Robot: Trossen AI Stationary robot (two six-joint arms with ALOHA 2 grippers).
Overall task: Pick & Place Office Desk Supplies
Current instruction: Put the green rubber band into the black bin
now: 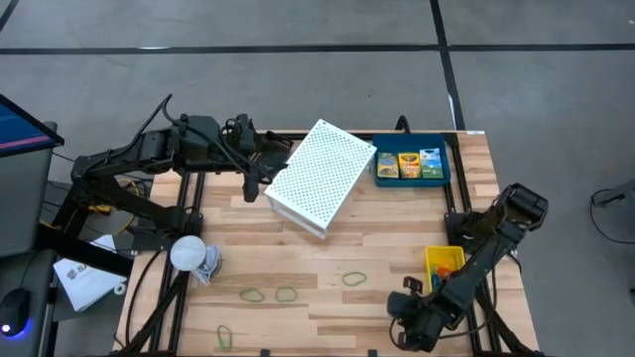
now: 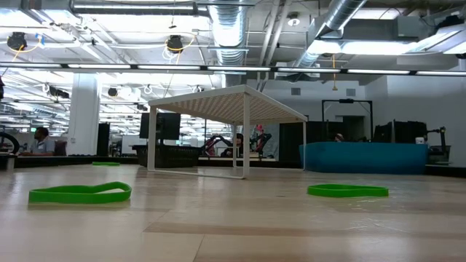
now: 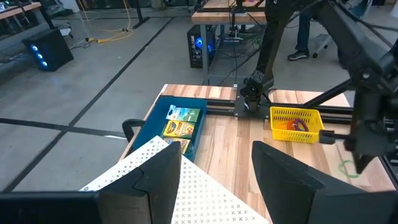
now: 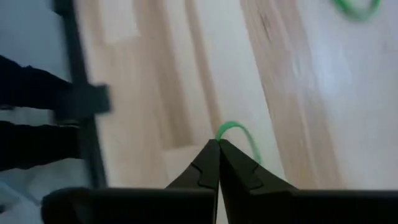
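Four green rubber bands (image 1: 286,294) lie loose left of the yellow tray (image 1: 444,262); white perforated box (image 1: 319,177) farther back. Right hand (image 4: 217,149), below the tray, pinched shut, apparently on a green band (image 4: 239,134). Left hand (image 3: 214,180) open over the box.

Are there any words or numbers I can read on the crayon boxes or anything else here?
No text reads clearly enough to quote.
Crayon packs in the blue tray: there is printing on their fronts, too small and blurred to read, also in the left wrist view.
White paper beside the table: dark marks, too small to read.
White perforated stand, yellow tray, green rubber bands: no writing seen.
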